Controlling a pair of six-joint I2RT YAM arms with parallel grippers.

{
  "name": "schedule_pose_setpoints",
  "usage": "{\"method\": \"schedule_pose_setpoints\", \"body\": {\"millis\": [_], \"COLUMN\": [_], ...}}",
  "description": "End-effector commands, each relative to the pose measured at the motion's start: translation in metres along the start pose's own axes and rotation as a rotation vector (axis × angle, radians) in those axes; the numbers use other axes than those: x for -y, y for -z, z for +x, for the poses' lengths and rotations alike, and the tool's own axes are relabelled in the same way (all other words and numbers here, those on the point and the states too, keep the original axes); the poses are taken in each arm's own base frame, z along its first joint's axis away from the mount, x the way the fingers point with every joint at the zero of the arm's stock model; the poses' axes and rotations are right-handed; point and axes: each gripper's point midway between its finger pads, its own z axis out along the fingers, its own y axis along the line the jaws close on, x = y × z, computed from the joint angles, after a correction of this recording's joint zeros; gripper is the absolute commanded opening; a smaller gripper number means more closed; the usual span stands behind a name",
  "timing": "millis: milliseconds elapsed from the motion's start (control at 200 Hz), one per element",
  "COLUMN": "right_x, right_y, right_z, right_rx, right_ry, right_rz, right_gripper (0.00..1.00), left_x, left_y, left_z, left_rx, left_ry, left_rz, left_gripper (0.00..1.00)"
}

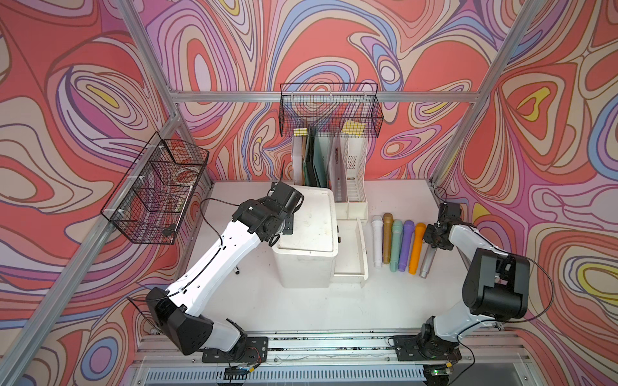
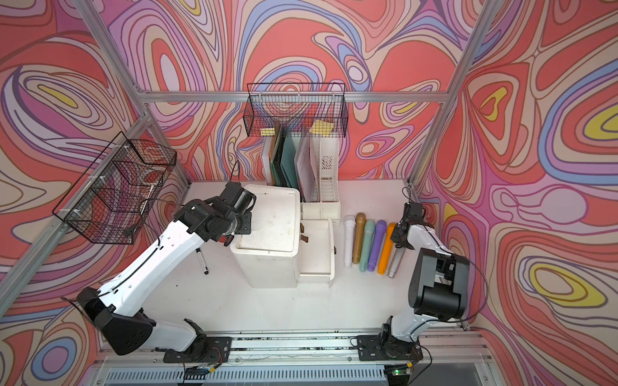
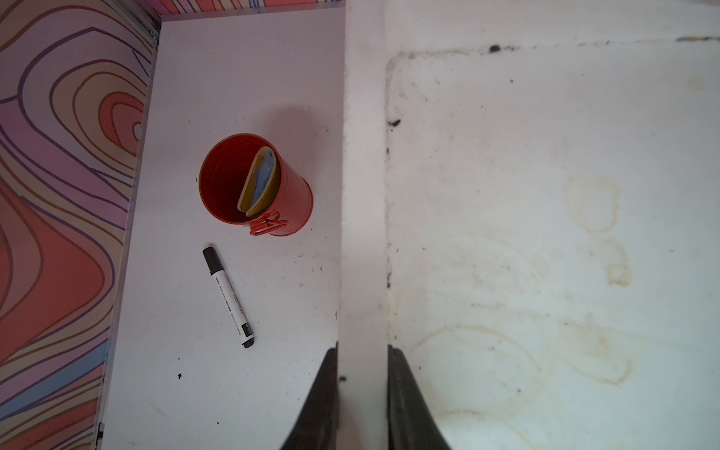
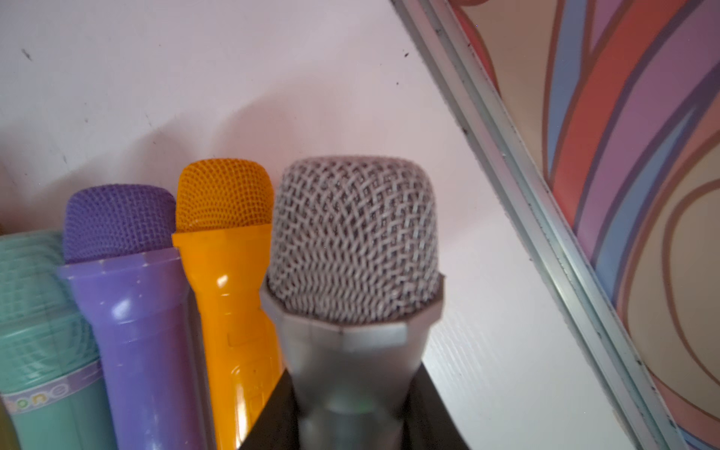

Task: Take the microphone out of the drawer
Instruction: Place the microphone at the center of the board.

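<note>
- Microphone handling: I'm guessing the silver microphone (image 4: 350, 241) is light, stiff plastic with a slick body, so I'm favouring the neck just under the mesh head.
- It's sitting outside the drawer (image 1: 363, 247), just beside the orange mic (image 4: 226, 272), ending a row of 6. I can't tell if it's touching the table (image 1: 301, 300).
- I'm seeing my right gripper (image 4: 350, 424) partly closed, pinching that neck.
- I'm keeping my left gripper (image 3: 362, 389) clamped tight on the drawer unit (image 3: 362, 195) rim.

Pink swirl-patterned walls (image 1: 334, 40), aluminium frame (image 1: 234, 97), white tabletop (image 1: 301, 310)
</note>
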Motion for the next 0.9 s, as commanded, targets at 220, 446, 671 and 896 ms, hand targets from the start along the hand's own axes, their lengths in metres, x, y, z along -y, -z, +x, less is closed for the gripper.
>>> {"method": "schedule_pose_setpoints", "body": {"millis": [220, 446, 671, 896], "right_x": [-0.011, -0.015, -0.015, -0.012], "right_y": [-0.022, -0.027, -0.024, -0.01], "right_z": [0.009, 0.016, 0.015, 0.004], "right_rx": [-0.074, -0.105, -0.112, -0.082], "right_ry": [-0.018, -0.022, -0.036, -0.043], "right_rz": [-0.053, -0.071, -0.073, -0.062], "right_gripper": [0.19, 0.36, 0.44, 0.46], "left_x": [-0.013, -0.014, -0.015, -0.015], "left_y": [-0.006, -0.005, -0.005, -0.004], "left_z": [0.016, 0.015, 0.015, 0.016], "left_rx": [-0.07, -0.067, -0.066, -0.063], "left_ry": [-0.138, -0.135, -0.133, -0.131], "left_rz": [-0.097, -0.098, -0.1, -0.098], "left_gripper": [0.0, 0.0, 0.0, 0.0]}}
